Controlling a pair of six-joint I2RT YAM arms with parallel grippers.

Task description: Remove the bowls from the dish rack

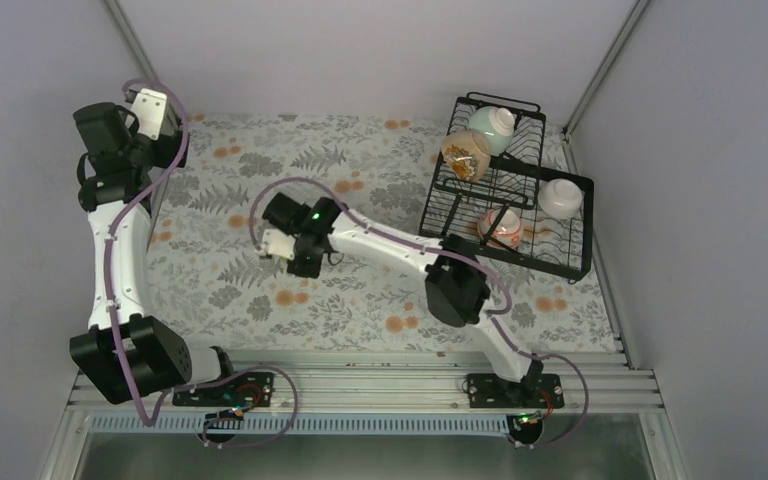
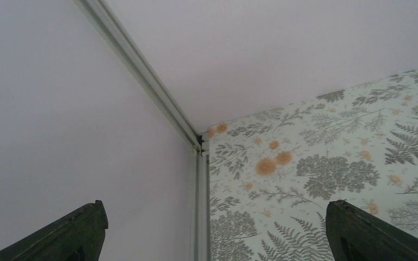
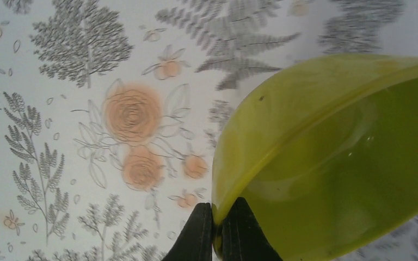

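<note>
Right claw (image 3: pixel 216 220) clamps the lime-yellow bowl (image 3: pixel 332 163) by its rim, tilted over mid-surface (image 1: pixel 360 300). Placing step; next likely lower, level, release. Dish rack (image 1: pixel 550 248) at 2 o'clock holds mint-green bowl (image 1: pixel 490 125), tan speckled bowl (image 1: pixel 465 155), white bowl (image 1: pixel 560 197), red-patterned bowl (image 1: pixel 501 227). Left claw (image 2: pixel 215 228) wide open, empty, far 10 o'clock corner.

The white-and-black left arm (image 1: pixel 125 255) is raised from its base at the near left edge and stretched toward the far left corner, with the wrist bent over at the top. The left gripper (image 2: pixel 215 206) is spread wide. Its two dark fingers (image 2: pixel 81 228) are seen at the lower corners of the wrist view, with nothing between them.

The white-and-black right arm (image 1: pixel 390 245) is folded at the elbow and reached leftward from its base at the near right. The right gripper (image 3: pixel 216 217) is pinched onto the rim of a lime-yellow round bowl (image 3: pixel 332 163), one finger set outside the rim and one inside.
</note>
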